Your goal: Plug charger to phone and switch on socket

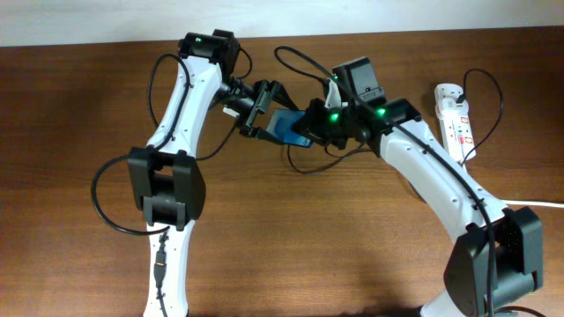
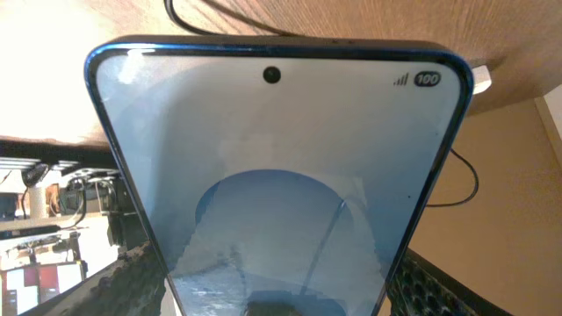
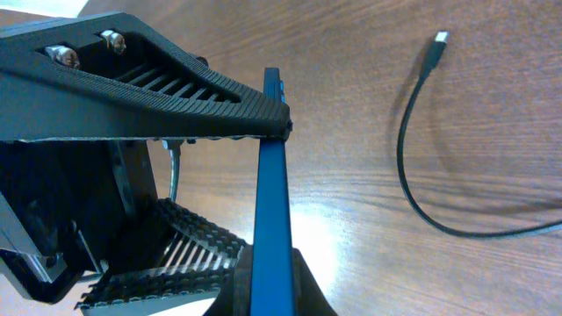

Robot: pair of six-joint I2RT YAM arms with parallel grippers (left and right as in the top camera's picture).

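Sitting between left fingers point(image 2: 132, 279) (seemingly pinched): phone point(image 2: 272, 175).

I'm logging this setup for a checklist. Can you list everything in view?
phone: one, blue screen with black edge, mid-table between both grippers
charger: one, black cable, loose on the table, connector tip not plugged in
socket: one, white with red markings, far right of the table
white cord: one, white, right edge of the table
table: one, brown wood, under everything
left gripper: one, black, fingers on both sides of the phone
right gripper: one, black, at the phone's other end, grip unclear
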